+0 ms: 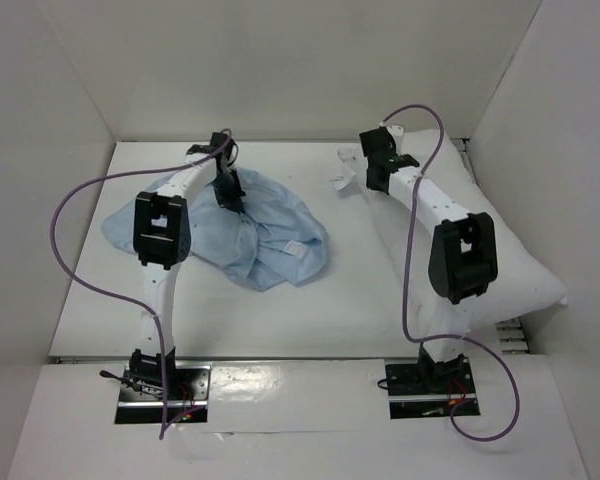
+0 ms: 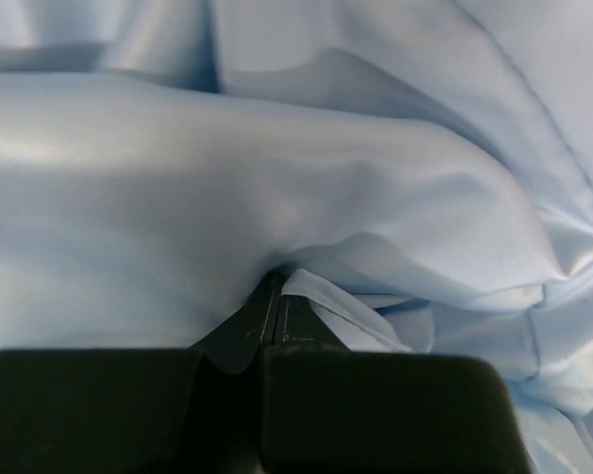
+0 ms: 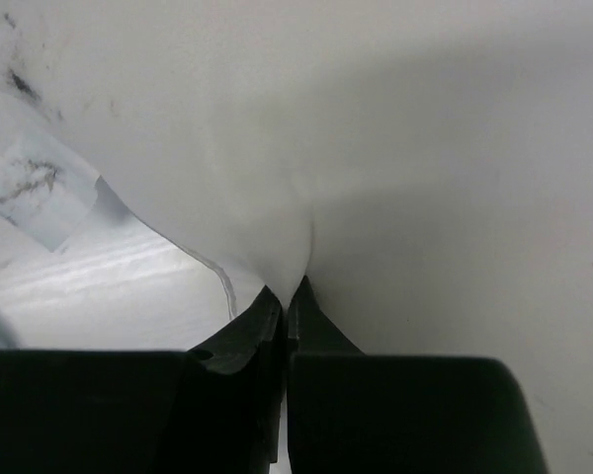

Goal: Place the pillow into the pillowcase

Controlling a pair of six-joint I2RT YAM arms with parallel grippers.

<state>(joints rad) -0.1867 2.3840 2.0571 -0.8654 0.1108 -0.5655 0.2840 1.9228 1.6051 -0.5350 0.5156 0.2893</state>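
The left gripper (image 2: 277, 301) has its two black fingers pressed together, and between the tips there is a fold of the thin light-blue wrinkly pillowcase (image 2: 306, 188). In the left wrist view the blue cloth fills nearly the whole picture and rises in soft ridges just in front of the fingertips. From above, this gripper (image 1: 230, 197) sits on the far middle part of the pillowcase (image 1: 275, 240), which lies crumpled in a heap on the left half of the white table (image 1: 310, 320).

The right gripper (image 3: 291, 296) is also closed, and it pinches a small pleat of white fabric of the large plump white pillow (image 3: 425, 178). In the top view this gripper (image 1: 377, 180) is at the far left end of the pillow (image 1: 510, 265). The pillow lies along the right side of the table, against the right wall, apart from the pillowcase. The pillow is fully outside the pillowcase.
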